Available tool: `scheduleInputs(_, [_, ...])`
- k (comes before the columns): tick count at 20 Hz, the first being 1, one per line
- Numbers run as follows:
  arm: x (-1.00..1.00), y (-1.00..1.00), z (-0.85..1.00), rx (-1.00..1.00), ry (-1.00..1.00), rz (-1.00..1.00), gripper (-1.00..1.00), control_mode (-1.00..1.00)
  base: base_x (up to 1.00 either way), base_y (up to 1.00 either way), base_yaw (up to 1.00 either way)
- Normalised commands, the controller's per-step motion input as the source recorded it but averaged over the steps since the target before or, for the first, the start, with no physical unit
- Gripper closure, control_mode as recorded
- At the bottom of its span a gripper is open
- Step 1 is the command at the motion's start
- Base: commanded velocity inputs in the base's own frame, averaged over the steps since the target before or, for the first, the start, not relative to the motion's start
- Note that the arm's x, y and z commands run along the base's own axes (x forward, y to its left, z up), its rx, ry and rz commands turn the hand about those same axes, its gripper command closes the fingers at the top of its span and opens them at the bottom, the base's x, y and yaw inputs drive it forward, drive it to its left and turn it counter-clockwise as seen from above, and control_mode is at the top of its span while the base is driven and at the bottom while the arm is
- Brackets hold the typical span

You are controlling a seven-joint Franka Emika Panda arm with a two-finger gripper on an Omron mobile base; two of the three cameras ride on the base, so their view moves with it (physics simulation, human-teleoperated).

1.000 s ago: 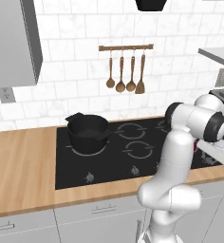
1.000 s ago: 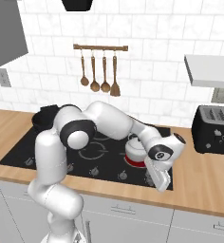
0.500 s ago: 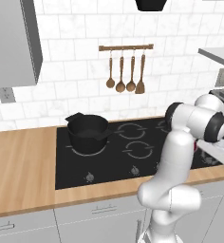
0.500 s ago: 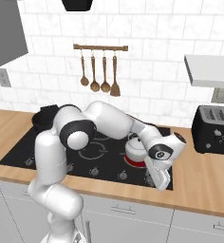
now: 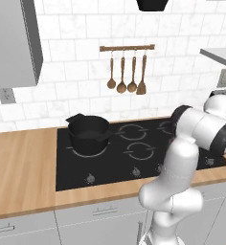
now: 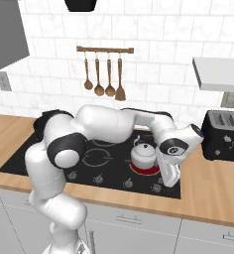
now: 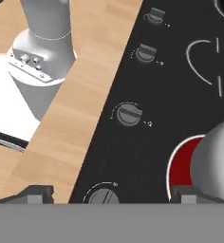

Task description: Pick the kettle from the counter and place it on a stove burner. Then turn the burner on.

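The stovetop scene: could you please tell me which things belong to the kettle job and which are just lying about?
Belonging to the job:
kettle
glowing red burner
stove knobs
pincer

Lying about:
black pot
wooden utensils
toaster

kettle [image 6: 143, 155]: showing up silvery white, with a matching handle and a black knob on top
burner [image 6: 147, 171]: glowing red in a ring under the kettle
stove [image 5: 110, 162]: looking flat black, with thin pale circles marking the rings
knobs [image 7: 128, 114]: coming across dark grey, each with a fine white arc and tick beside it
counter [image 5: 19, 167]: showing light brown wood with a streaky grain
pot [image 5: 88, 133]: sitting there plain black all over
wall [image 5: 76, 57]: wearing white tiles with faint grey marbling
spoons [image 5: 127, 72]: hanging in warm brown wood
toaster [image 6: 225, 134]: looking black with silvery slots on top
drawers [image 6: 134, 218]: staying pale grey with silver handles
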Motion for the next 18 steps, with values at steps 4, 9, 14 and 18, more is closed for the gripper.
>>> scheduleInputs(4, [-0.79, 0.13, 1.00, 0.02, -0.25, -0.02, -1.00, -1.00, 0.00, 0.00, 0.00])
scheduleInputs(9, [-1.00, 0.61, 0.93, -0.06, -0.52, 0.00, -1.00, -1.00, 0.00, 0.00, 0.00])
scheduleInputs(14, [-1.00, 0.93, 0.44, -0.25, -0.72, 0.00, -1.00, -1.00, 0.00, 0.00, 0.00])
scheduleInputs(18, [-1.00, 0.99, -0.03, -0.36, -0.67, 0.00, -1.00, -1.00, 0.00, 0.00, 0.00])
